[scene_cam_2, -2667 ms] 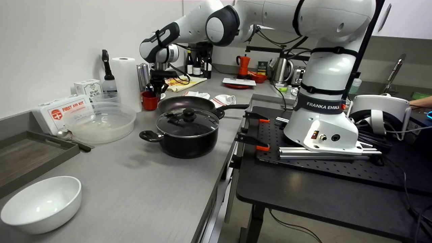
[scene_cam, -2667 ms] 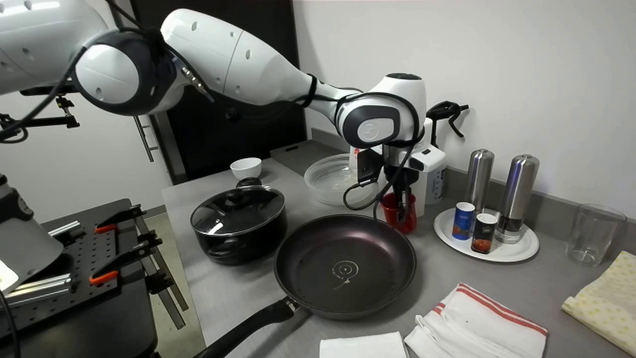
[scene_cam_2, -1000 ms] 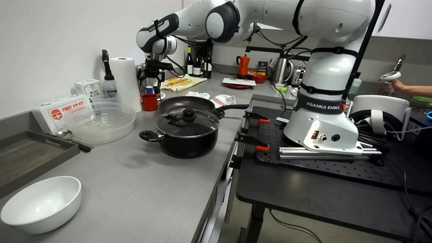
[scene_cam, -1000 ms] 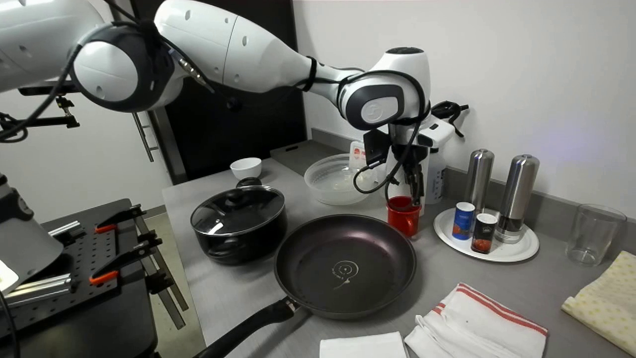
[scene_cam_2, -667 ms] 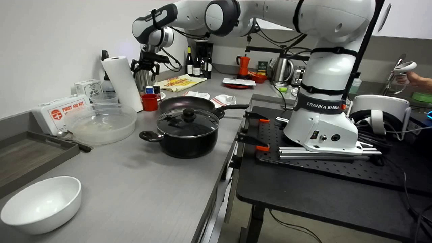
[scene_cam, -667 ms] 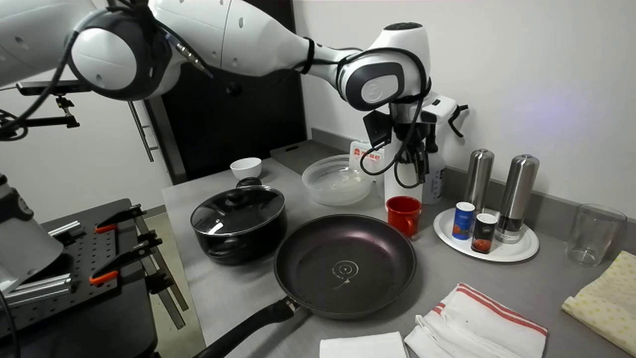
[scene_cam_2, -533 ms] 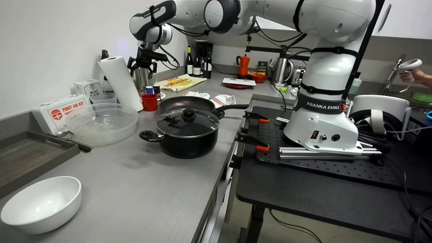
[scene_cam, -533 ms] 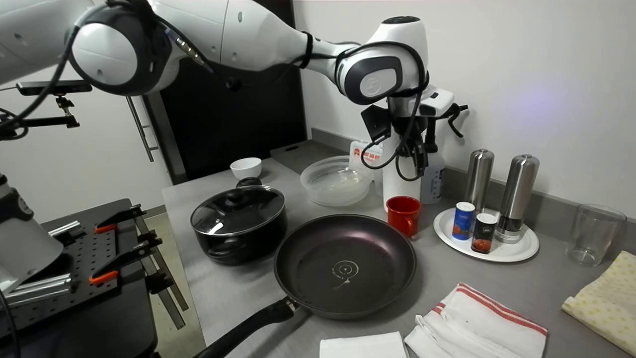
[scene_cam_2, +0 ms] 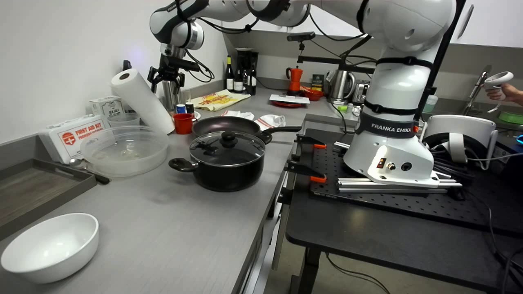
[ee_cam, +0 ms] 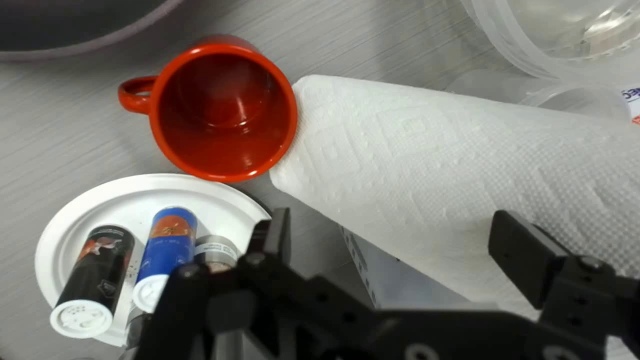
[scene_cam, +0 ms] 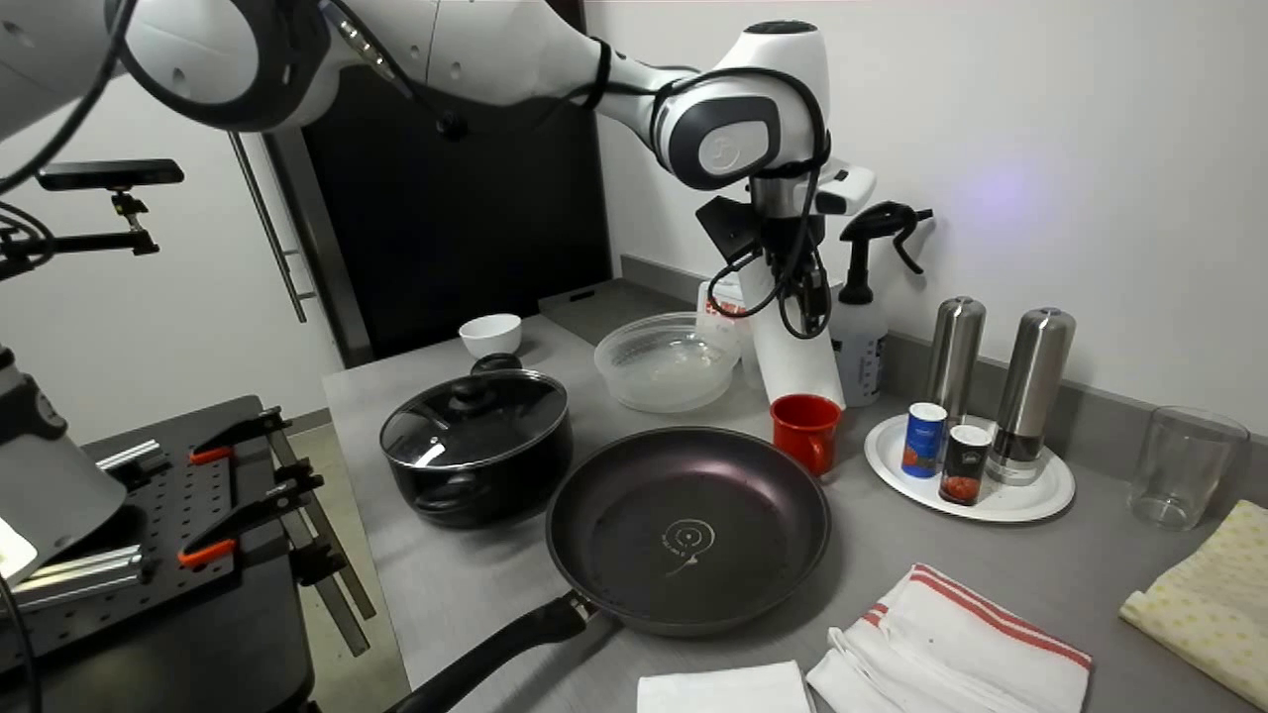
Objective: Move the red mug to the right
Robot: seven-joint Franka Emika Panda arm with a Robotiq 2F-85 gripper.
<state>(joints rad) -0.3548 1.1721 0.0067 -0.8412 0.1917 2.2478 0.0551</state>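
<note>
Jaws spread wide, the gripper (ee_cam: 389, 222) hangs above the counter (scene_cam: 475, 584), clear of the red mug (scene_cam: 798, 438), which stands upright beside a tilted paper roll (scene_cam: 792, 361), near the plate (scene_cam: 1020, 503).

Robot base (scene_cam_2: 388, 143): "FRANKA EMIKA"; case (scene_cam_2: 73, 139): "FIRST AID KIT"; box (scene_cam_2: 107, 107): "SEA SALT".

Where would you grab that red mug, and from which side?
Probably the rim of the red mug, from above: it stands upright and open-topped, so one finger could slip inside. I'd grip near the handle, since the leaning paper towel roll crowds the opposite side.
</note>
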